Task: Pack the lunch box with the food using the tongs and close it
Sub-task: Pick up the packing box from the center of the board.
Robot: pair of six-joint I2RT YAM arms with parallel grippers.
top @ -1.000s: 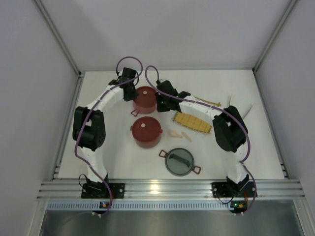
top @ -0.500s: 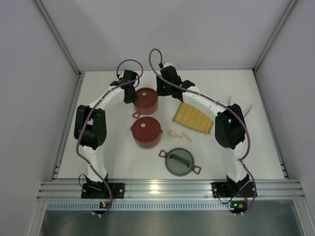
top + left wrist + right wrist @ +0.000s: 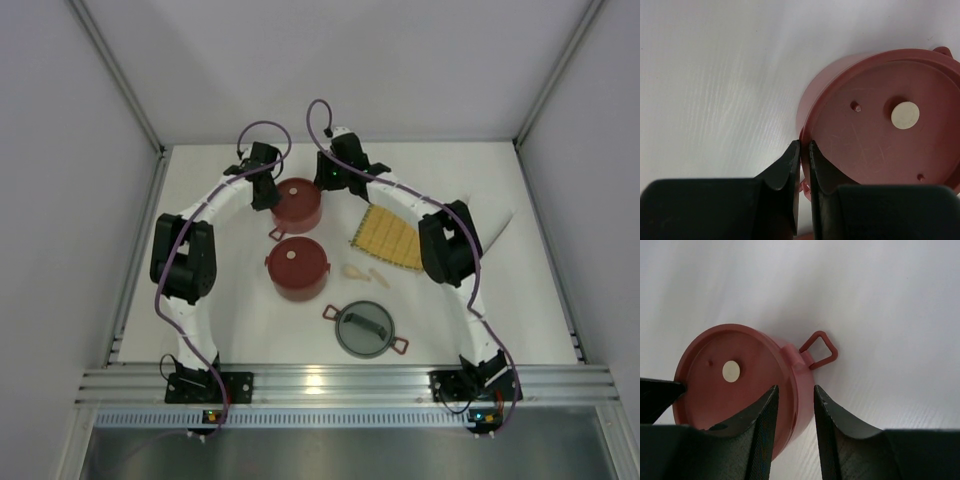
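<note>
Lunch box (image 3: 297,267): dark red, set out as separate pieces on the white table (image 3: 250,335).

- Far tier (image 3: 297,205): stands toward the back, between the two grippers. It is shut by a flat red lid (image 3: 875,135) with a pale round spot at its middle, so the inside is hidden. One looped side handle (image 3: 818,350) shows in the right wrist view.
- Near tier: just in front of the far one and apart from it. It is also lidded, with its contents concealed.
- Grey domed lid (image 3: 365,330): nearest the arm bases, with red handles showing at two sides. What it sits on is mostly covered.
- Left gripper (image 3: 803,145): at the far tier's left rim, jaws nearly closed. A sliver of red shows low in the narrow gap. Its own fingers hide exactly which part of the tier is pinched.
- Right gripper (image 3: 795,388): over the far tier's right side, jaws parted and holding nothing. The tier's wall is visible between the fingers. Contact cannot be judged.
- Tongs (image 3: 503,226): only a thin pale sliver shows past the right arm's elbow. The rest is cut off behind the arm.
- Yellow mat (image 3: 390,240): right of the tiers, its right corner under the right arm.
- Cream spoon-shaped pieces (image 3: 365,272): just in front of the mat, too small to detail.
</note>
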